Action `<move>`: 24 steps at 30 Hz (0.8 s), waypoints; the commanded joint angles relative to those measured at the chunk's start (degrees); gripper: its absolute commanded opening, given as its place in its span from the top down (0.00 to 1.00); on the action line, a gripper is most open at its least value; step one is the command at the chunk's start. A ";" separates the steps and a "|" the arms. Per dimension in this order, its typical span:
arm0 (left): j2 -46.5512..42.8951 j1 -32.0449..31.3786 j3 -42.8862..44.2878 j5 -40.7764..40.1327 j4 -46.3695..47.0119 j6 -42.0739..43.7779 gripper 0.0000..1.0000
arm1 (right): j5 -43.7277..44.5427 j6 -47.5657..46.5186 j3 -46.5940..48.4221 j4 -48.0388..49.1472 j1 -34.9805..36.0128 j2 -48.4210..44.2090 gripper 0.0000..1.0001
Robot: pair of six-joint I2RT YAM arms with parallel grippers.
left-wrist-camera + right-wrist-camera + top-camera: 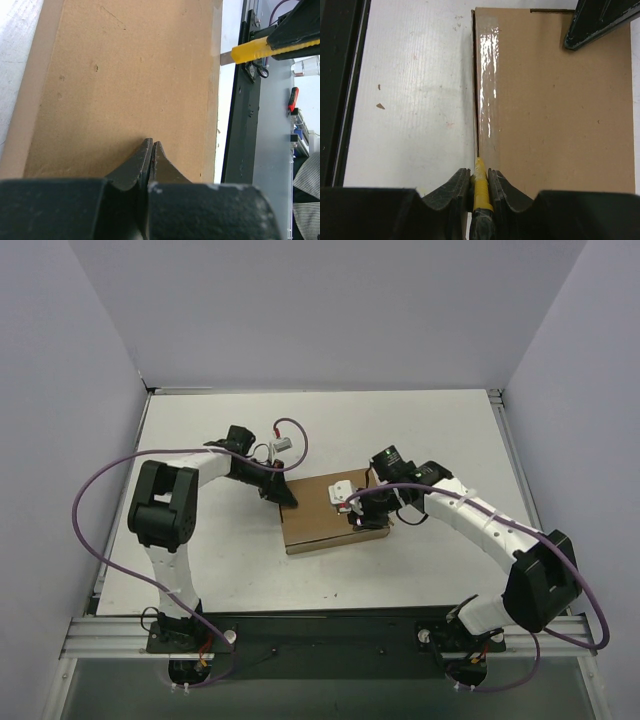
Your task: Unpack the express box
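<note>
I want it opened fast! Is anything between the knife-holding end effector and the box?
Nothing visible. The right end effector holds the yellow knife at the taped edge of the express box. The shut left end effector sits farther along the lid.

It looked like a robotics lab: a white table [420,430] boxed in by plain pale walls [330,310], a left arm [165,505] and a right arm [480,520] mounted at an aluminium rail [100,637], purple cables [100,477].
</note>
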 commanded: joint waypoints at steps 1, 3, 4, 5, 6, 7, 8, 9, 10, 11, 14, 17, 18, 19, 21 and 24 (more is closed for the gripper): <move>2.17 -0.09 2.13 -4.35 -0.59 4.44 1.00 | -2.66 -5.37 -0.06 -6.12 -1.27 -2.37 1.00; 2.52 0.00 2.65 -4.17 -1.38 4.97 1.00 | -2.57 -6.86 -0.23 -6.74 -1.71 -2.37 1.00; 2.78 -0.09 3.00 -4.17 -1.73 5.15 1.00 | -2.65 -7.39 -0.32 -7.35 -1.89 -2.37 1.00; 2.87 -0.09 3.01 -4.17 -1.91 5.32 1.00 | -2.57 -7.83 -0.32 -7.44 -1.98 -2.37 1.00; 2.96 -0.17 3.27 -4.09 -2.09 5.32 1.00 | -2.57 -8.36 -0.41 -7.70 -2.06 -2.37 1.00; 3.14 -0.09 3.36 -4.08 -2.70 5.93 1.00 | -2.57 -9.15 -0.41 -8.05 -2.24 -2.37 1.00; 3.31 -0.17 3.88 -4.08 -3.23 6.37 1.00 | -2.65 -9.33 -0.50 -8.32 -2.24 -2.37 1.00; 3.31 -0.26 4.24 -4.08 -3.67 7.25 1.00 | -2.83 -9.33 -0.41 -8.41 -2.24 -2.37 1.00; 3.23 -0.26 4.59 -3.74 -4.89 7.61 1.00 | -3.44 -9.33 0.02 -8.84 -2.15 -2.28 1.00; 3.05 -0.26 5.98 -3.39 -5.34 7.96 1.00 | -3.62 -9.24 0.29 -9.11 -2.07 -2.19 1.00; 0.86 -0.44 8.36 -0.66 -5.17 6.91 1.00 | -3.80 -9.24 0.91 -9.81 -0.93 -1.76 1.00; -1.51 -1.40 10.30 0.74 -4.73 5.24 1.00 | -3.62 -9.07 1.08 -9.99 0.30 -1.23 1.00; -2.56 -1.84 10.30 1.18 -4.55 4.19 1.00 | -3.54 -8.98 1.08 -9.90 0.57 -1.23 1.00; -3.18 -2.54 10.22 2.41 -3.77 3.49 1.00 | -3.45 -8.89 1.08 -9.90 1.27 -1.14 1.00; -4.94 -3.51 8.91 3.30 -3.50 2.95 1.00 | -3.18 -8.54 0.91 -9.90 1.62 -1.05 1.00; -6.00 -5.01 6.36 4.26 -8.30 6.79 1.00 | -2.83 -7.84 0.91 -9.82 2.59 -1.23 1.00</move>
